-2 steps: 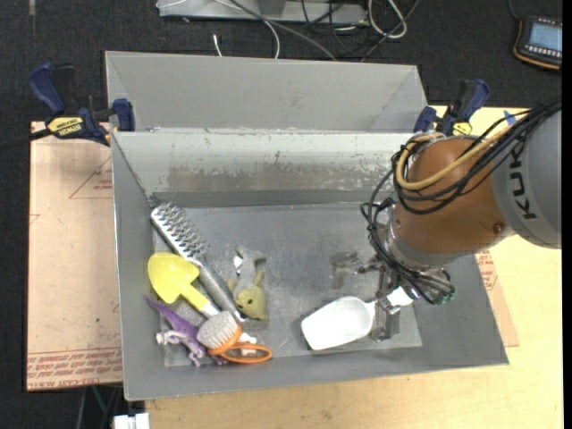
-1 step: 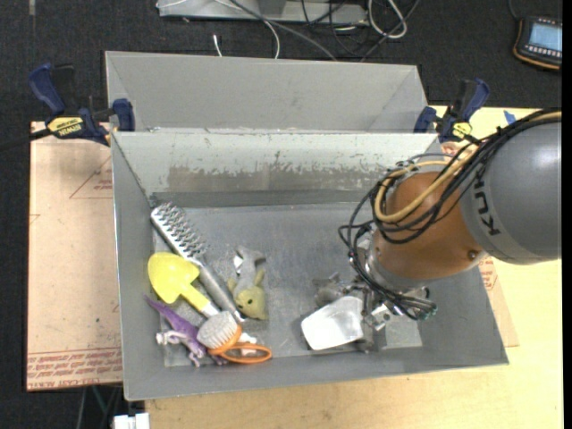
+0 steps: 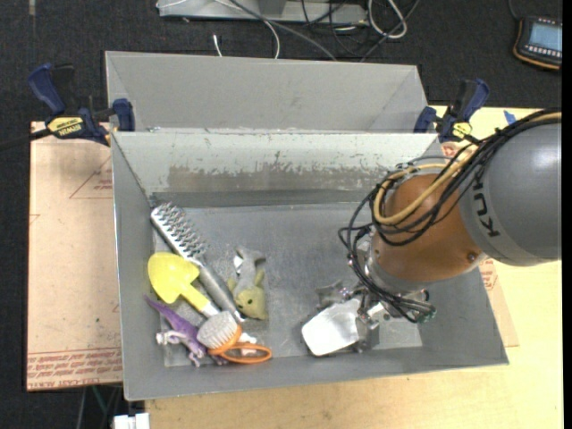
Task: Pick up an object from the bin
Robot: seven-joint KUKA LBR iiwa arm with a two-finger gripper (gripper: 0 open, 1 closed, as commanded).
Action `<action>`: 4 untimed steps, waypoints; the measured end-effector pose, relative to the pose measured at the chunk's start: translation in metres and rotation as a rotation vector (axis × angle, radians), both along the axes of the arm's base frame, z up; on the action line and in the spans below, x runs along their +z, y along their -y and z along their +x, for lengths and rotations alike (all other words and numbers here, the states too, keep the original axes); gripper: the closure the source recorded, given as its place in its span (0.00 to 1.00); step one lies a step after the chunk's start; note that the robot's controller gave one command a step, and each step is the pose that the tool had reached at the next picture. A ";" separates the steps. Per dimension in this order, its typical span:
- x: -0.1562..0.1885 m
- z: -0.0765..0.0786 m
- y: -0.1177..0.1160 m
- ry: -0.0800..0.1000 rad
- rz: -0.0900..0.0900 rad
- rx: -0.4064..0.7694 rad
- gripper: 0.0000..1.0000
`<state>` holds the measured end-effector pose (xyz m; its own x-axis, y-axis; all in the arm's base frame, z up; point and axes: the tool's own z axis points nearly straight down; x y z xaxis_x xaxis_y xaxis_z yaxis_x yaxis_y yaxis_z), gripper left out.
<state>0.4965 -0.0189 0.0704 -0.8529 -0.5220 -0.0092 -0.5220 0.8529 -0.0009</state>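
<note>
White piece (image 3: 329, 332) by front wall (image 3: 295, 374), end effector (image 3: 368, 317) beside, bare floor (image 3: 286, 307) left

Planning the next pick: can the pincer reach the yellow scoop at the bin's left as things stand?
Probably yes: the yellow scoop lies uncovered, though a grey brush rests against it; the pincer hangs far to its right.

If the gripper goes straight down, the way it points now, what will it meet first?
Probably the white glossy object: the gripper hangs over its right edge. Depth is unclear, so it may slip past onto the grey bin floor.
</note>
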 end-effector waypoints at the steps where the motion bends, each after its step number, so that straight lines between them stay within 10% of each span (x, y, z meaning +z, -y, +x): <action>1: 0.000 0.000 0.000 0.000 0.000 0.000 1.00; 4: 0.025 0.000 -0.002 -0.001 0.002 0.000 1.00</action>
<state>0.4961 -0.0173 0.0953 -0.8531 -0.5217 -0.0095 -0.5218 0.8531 0.0015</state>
